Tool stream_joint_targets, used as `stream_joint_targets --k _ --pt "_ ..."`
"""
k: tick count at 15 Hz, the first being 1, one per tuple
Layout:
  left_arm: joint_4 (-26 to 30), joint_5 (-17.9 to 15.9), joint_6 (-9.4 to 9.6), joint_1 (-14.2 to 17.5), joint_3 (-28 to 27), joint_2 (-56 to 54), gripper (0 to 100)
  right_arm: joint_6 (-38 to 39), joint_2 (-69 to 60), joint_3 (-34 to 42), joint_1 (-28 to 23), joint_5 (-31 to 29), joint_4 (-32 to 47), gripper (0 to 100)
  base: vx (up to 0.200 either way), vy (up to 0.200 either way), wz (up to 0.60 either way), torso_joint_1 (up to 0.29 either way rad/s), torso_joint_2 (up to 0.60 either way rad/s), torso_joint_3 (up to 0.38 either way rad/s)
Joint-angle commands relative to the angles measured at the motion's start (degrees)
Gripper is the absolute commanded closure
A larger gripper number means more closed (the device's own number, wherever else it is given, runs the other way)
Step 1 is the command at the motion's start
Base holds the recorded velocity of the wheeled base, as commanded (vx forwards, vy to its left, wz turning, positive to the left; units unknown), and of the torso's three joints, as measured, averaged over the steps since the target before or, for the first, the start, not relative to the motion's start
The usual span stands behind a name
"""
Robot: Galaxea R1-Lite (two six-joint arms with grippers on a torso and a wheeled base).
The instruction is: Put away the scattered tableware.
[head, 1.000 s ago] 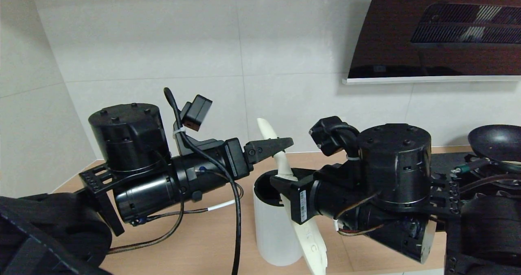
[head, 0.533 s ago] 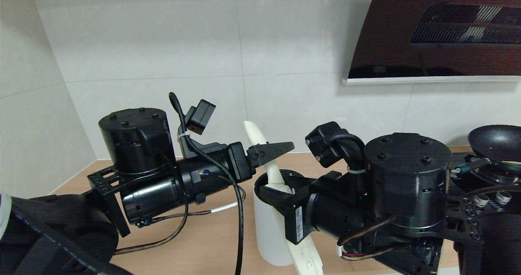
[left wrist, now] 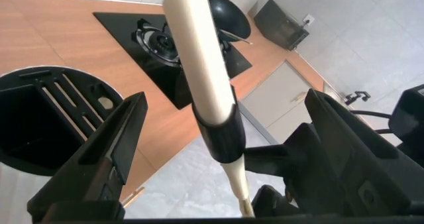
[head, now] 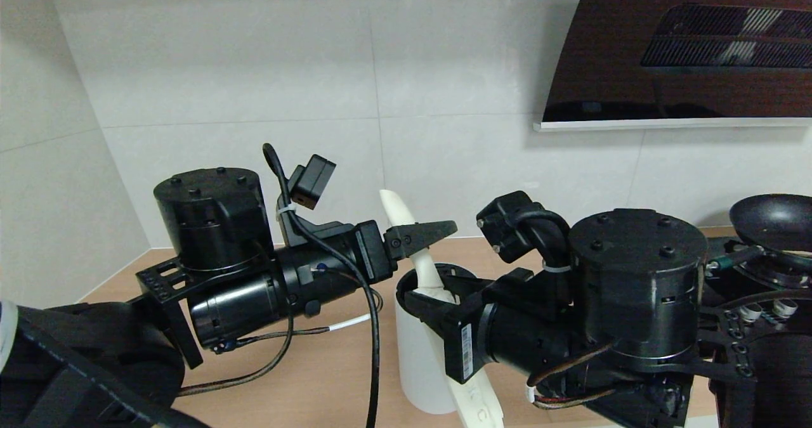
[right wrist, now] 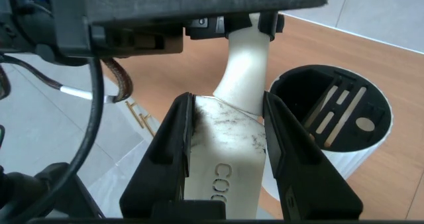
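Note:
A cream spatula (head: 398, 215) stands tilted, handle up and blade (head: 477, 402) low, in front of a white cylindrical utensil holder (head: 415, 352) on the wooden counter. My right gripper (head: 426, 298) is shut on the spatula (right wrist: 228, 151) where the blade meets the handle, beside the holder (right wrist: 371, 141). My left gripper (head: 431, 231) is open, level with the upper handle. In the left wrist view the handle (left wrist: 199, 78) rises between its spread fingers (left wrist: 112, 151) with a gap on each side. The holder's dark divided inside (left wrist: 46, 124) lies below.
A black hob (left wrist: 175, 45) with a dark pan (head: 771, 219) sits at the right end of the counter (head: 323, 364). A range hood (head: 685, 54) hangs on the tiled wall above it. Cabinet fronts (left wrist: 285, 95) run below the counter edge.
Over the last second my right gripper shifted the spatula left and slightly down toward the holder's rim. The left arm also dropped a little. Since half a second ago almost nothing moved.

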Motion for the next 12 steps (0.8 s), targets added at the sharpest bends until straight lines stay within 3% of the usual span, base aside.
stream_joint_targets --k 1,12 --pt "0.0 0.0 0.04 0.0 0.1 -0.2 100 0.0 0.1 0.1 0.0 0.0 0.0 100 0.000 0.000 0.00 0.000 0.00 0.000" --pt "0.0 -0.1 0.04 0.0 0.1 -0.2 100 0.0 -0.1 0.3 -0.1 -0.1 -0.1 100 0.000 0.000 0.00 0.000 0.00 0.000"
